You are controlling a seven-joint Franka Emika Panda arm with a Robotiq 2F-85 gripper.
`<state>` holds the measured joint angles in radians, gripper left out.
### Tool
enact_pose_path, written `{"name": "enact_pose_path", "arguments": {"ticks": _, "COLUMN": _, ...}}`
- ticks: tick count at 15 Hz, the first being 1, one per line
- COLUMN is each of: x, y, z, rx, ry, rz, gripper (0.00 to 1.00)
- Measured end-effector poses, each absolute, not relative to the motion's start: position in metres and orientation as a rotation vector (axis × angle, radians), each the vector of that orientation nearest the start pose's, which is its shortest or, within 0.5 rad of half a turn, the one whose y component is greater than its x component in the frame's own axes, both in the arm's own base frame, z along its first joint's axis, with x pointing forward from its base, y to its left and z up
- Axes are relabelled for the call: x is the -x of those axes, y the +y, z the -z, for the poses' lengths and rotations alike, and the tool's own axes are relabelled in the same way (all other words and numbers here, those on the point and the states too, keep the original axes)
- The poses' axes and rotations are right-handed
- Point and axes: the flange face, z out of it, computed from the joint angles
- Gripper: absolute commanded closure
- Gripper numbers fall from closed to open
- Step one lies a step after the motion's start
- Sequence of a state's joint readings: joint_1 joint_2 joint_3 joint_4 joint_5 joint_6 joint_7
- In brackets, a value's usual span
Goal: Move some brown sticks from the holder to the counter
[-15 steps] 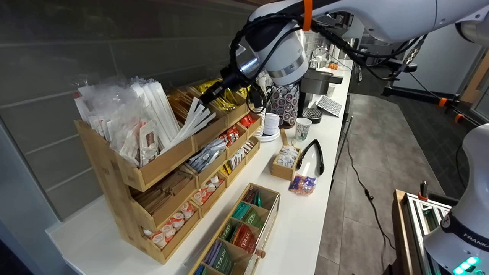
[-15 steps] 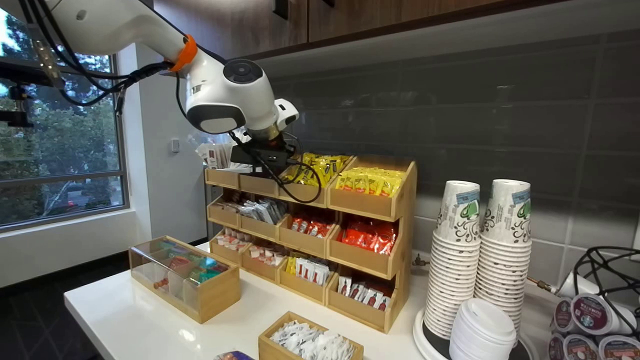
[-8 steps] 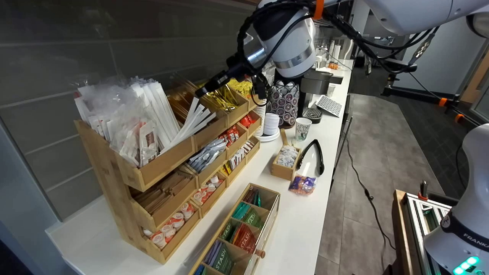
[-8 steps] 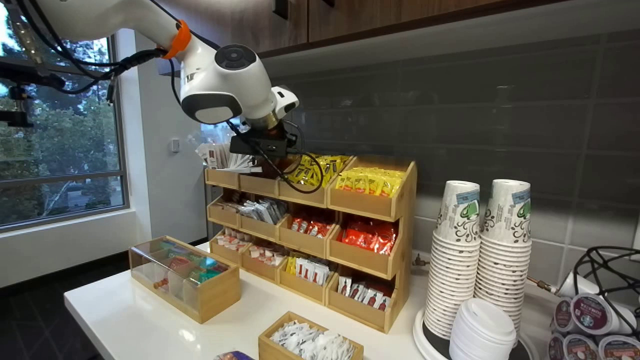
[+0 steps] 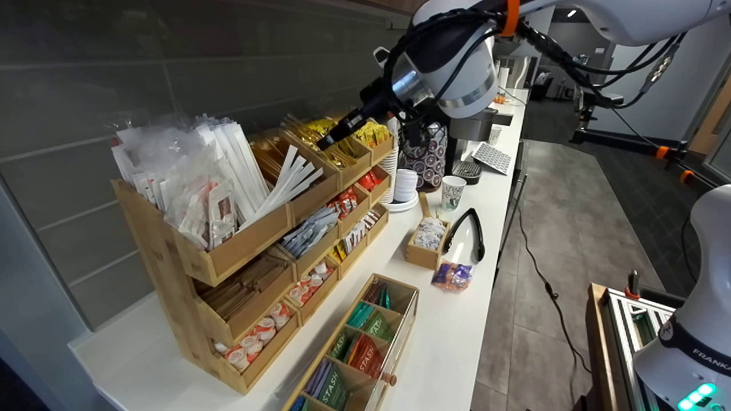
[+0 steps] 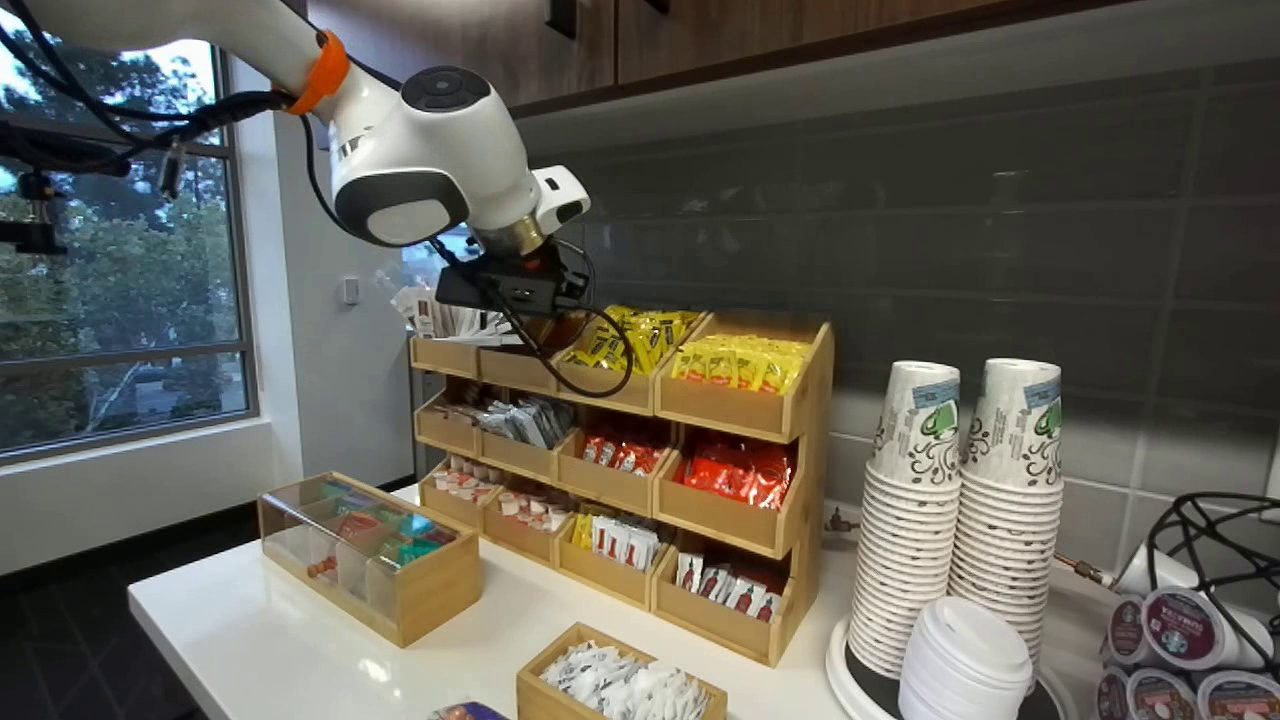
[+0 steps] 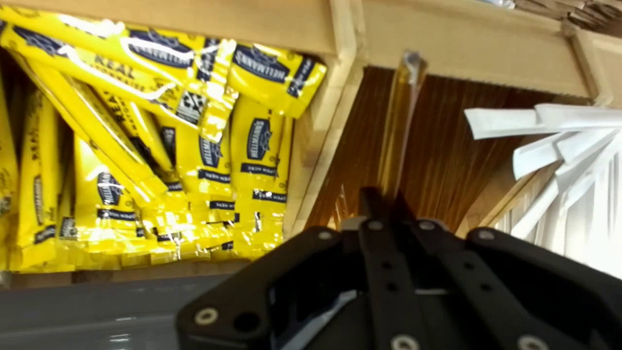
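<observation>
Wrist view: sticks (image 7: 399, 131) upscreen, sl. R

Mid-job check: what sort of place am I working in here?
Most likely an office break room or similar coffee station: there's a tiered wooden rack holding condiment packets, tall stacks of paper cups, and what look like coffee pods.

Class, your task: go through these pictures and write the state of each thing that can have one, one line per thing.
Gripper: closed on a brown stick
Holder: upright, stocked on three tiers
Other brown sticks: bunched in the holder's top tier
Tea box: apparently closed
Single paper cup: upright, contents hidden
Cup stacks: nested upside down
Small wooden box: open, filled with white packets
Base lights: lit green
Coffee machine: cannot tell if on
</observation>
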<state>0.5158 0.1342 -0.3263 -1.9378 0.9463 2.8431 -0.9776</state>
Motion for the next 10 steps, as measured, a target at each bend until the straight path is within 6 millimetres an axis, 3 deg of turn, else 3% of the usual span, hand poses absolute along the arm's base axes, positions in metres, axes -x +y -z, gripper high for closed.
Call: {"name": "enact_pose_path", "arguments": {"ticks": 10, "x": -0.545, "y": 0.039, "z": -0.502, "rx": 2.705, "ry": -0.351, "rz": 1.095, "gripper": 0.99}}
